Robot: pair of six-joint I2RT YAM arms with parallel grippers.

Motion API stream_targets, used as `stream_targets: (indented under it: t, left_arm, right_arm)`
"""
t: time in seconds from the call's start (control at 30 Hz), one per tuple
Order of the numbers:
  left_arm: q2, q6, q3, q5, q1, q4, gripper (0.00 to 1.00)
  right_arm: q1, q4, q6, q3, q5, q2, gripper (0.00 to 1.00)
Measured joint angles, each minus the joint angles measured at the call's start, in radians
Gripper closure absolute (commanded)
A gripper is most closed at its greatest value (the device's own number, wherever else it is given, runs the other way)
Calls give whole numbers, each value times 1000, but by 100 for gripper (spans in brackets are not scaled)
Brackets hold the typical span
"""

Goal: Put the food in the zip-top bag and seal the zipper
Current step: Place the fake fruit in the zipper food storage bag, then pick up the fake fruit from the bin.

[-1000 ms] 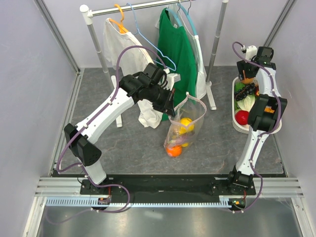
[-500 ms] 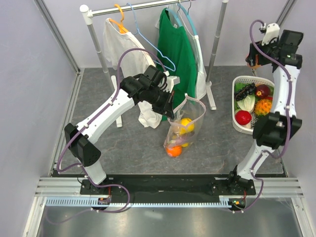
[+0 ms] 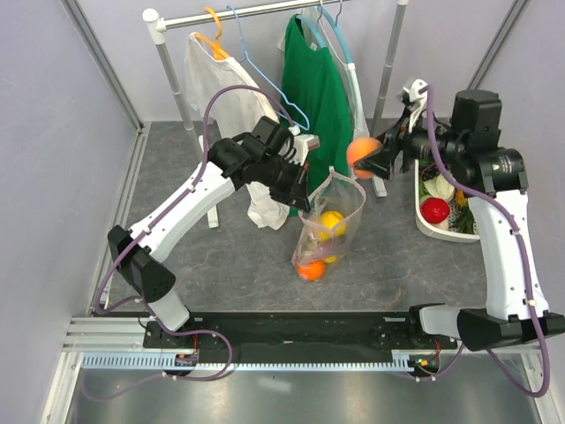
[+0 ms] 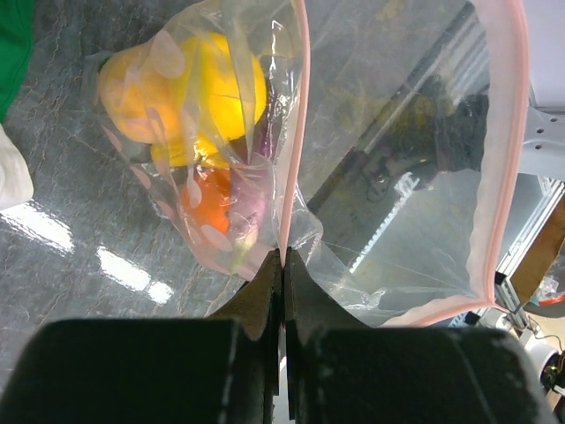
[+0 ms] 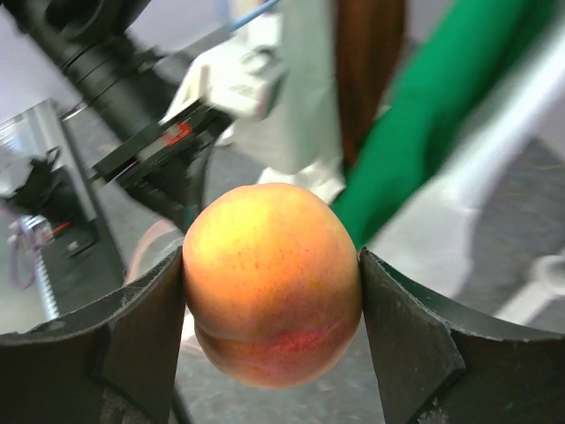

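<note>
The clear zip-top bag with pink dots hangs open in mid-table, its bottom on the floor. It holds yellow and orange toy fruit, also seen in the left wrist view. My left gripper is shut on the bag's pink zipper strip and holds the mouth up. My right gripper is shut on a peach-coloured toy fruit, held in the air just above and right of the bag's mouth.
A white oval basket at the right holds more toy food, red and green among it. A clothes rack with a white garment and a green one stands at the back; its post is close behind the right gripper.
My right arm has lifted away from the basket and swung left with the peach-coloured fruit, now near the bag's mouth. The left gripper still holds the bag.
</note>
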Motion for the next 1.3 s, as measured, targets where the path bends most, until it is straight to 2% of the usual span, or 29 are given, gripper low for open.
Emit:
stream_targets:
  t: [0.27,0.33,0.37,0.47,0.7,0.8,1.0,1.13,1.3]
  left_arm:
    - [-17,0,0,16,0,20,98]
    - [-17,0,0,17,0,21,98]
    - [-17,0,0,17,0,21,98]
    - [-17,0,0,19,0,21,98]
    - [-17,0,0,20,0,24,98]
    - [-17,0,0,20,0,25,98]
    - [-17,0,0,20,0,27,98]
    - [-17,0,0,20,0,29,98]
    - [-17,0,0,21,0,33,98]
  right_arm:
    - [192,6,16,-200,58,-11,55]
    - [238,2,14,-229,92,-4,40]
    - [263,-2,10,-239,113,-2,24]
    - [320,-12,0,-250,186,-2,2]
    - [315,-25,0,-212,346,5,2]
    - [235,-48,-4,-151,328,23,2]
    - [-113,-127,-84,8,264,134,2]
    - [-270,-194,-196,-39,285,155,2]
    - [-412,-256,-304,-132,391,217,2]
